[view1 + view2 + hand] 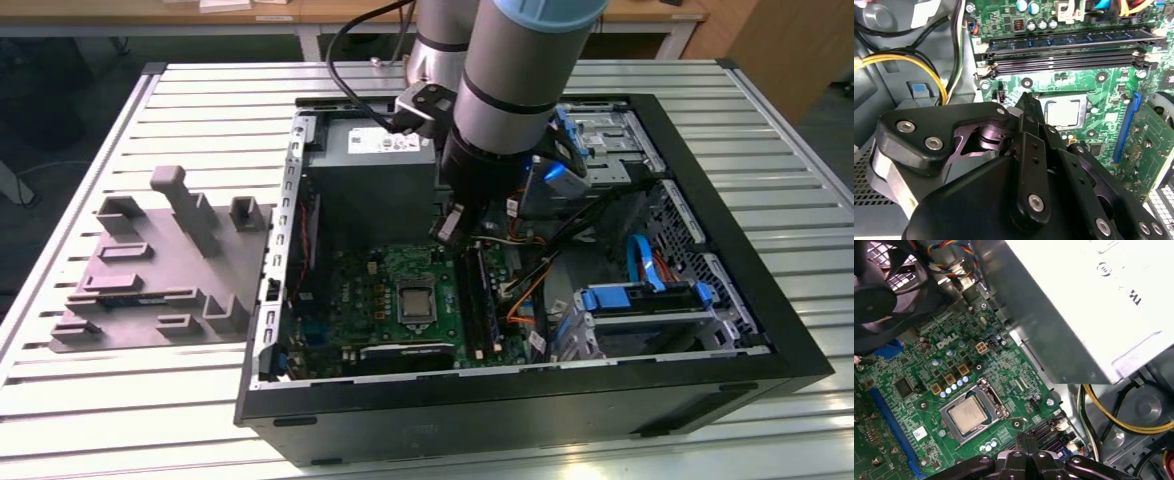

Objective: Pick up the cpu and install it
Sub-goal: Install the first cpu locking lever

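Cpu (970,415) lies seated in its socket, just beyond tool (1026,450).

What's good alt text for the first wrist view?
A pale silvery cpu sits in its socket frame on a green motherboard, with the black gripper just beside it. A grey power supply box overhangs the board.

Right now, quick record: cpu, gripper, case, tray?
cpu: pale square seated in the motherboard socket, flat; seen in both wrist views
gripper: inside the case above the board, beside the socket, holding nothing visible
case: open, lying on the slatted table
tray: grey, on the table at the exterior view's left of the case
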`<state>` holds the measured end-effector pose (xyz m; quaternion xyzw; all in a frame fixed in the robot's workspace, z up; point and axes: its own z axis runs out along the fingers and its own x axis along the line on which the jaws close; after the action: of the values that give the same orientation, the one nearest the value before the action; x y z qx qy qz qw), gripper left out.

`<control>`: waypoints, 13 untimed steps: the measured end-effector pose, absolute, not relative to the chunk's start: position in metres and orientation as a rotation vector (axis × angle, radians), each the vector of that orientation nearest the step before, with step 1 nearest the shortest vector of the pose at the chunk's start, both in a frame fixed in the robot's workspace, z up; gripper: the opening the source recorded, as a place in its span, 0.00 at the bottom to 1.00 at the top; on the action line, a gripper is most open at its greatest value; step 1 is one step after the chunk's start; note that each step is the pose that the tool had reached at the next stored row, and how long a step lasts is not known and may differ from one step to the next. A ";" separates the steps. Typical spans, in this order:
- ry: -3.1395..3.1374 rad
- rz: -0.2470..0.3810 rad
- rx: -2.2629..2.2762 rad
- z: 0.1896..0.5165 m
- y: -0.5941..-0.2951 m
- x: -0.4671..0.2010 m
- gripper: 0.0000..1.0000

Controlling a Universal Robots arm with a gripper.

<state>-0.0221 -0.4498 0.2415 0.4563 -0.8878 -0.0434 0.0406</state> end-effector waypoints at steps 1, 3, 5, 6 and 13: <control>-2.719 -0.133 1.398 0.241 -0.448 -0.022 0.11; -2.719 -0.133 1.398 0.241 -0.444 -0.022 0.11; -2.719 -0.133 1.398 0.241 -0.441 -0.022 0.11; -2.719 -0.133 1.398 0.241 -0.439 -0.022 0.11; -2.712 -0.133 1.411 0.239 -0.433 -0.023 0.11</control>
<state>-0.0226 -0.4325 0.2392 0.4607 -0.8855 -0.0433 0.0407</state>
